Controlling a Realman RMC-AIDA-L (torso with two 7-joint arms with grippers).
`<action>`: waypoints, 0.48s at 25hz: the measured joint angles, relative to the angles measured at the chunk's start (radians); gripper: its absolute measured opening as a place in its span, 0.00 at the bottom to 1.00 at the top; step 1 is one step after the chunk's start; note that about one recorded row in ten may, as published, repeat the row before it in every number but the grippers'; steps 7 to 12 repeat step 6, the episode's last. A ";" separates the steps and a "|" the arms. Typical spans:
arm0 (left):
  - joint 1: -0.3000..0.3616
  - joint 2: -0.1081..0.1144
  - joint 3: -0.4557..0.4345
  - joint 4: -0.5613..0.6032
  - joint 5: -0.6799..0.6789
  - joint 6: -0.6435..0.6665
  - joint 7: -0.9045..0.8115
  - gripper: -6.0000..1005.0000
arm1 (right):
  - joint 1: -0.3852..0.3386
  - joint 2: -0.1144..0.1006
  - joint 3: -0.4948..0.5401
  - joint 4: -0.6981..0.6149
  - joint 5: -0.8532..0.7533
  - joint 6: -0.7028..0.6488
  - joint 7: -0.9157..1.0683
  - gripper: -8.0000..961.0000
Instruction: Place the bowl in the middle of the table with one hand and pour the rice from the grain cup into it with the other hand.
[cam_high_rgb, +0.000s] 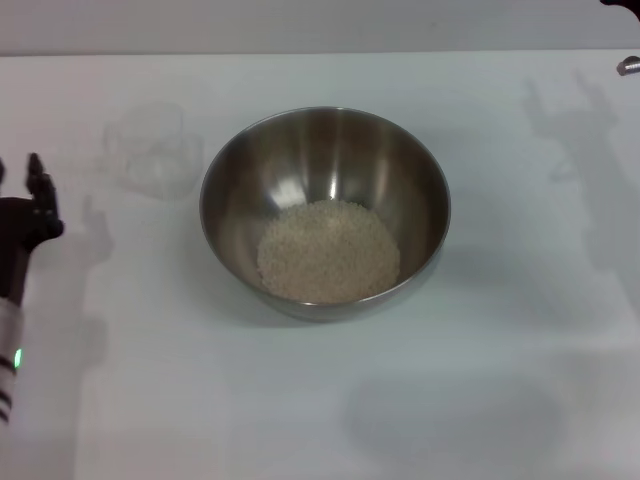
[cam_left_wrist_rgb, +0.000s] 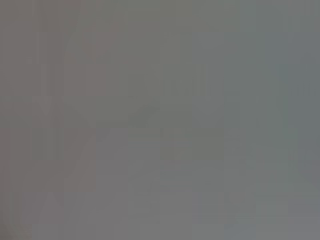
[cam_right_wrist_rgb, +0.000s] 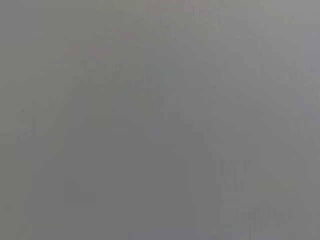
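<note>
The steel bowl stands in the middle of the white table, with a heap of pale rice on its bottom. The clear grain cup stands upright on the table to the bowl's left and looks empty. My left gripper is at the left edge, apart from the cup, open with nothing in it. Only a small part of my right gripper shows at the top right corner, far from the bowl. Both wrist views show only a plain grey surface.
The table's far edge runs along the top of the head view. Shadows of the arms fall on the table left and right of the bowl.
</note>
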 joint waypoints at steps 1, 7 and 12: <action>0.008 -0.001 0.013 0.007 0.010 0.044 -0.008 0.36 | 0.000 0.000 0.002 0.000 0.000 0.000 0.000 0.70; -0.010 -0.002 0.114 0.124 0.023 0.290 -0.137 0.36 | -0.005 0.002 0.003 0.000 0.001 0.000 0.000 0.70; -0.010 -0.002 0.114 0.124 0.023 0.290 -0.137 0.36 | -0.005 0.002 0.003 0.000 0.001 0.000 0.000 0.70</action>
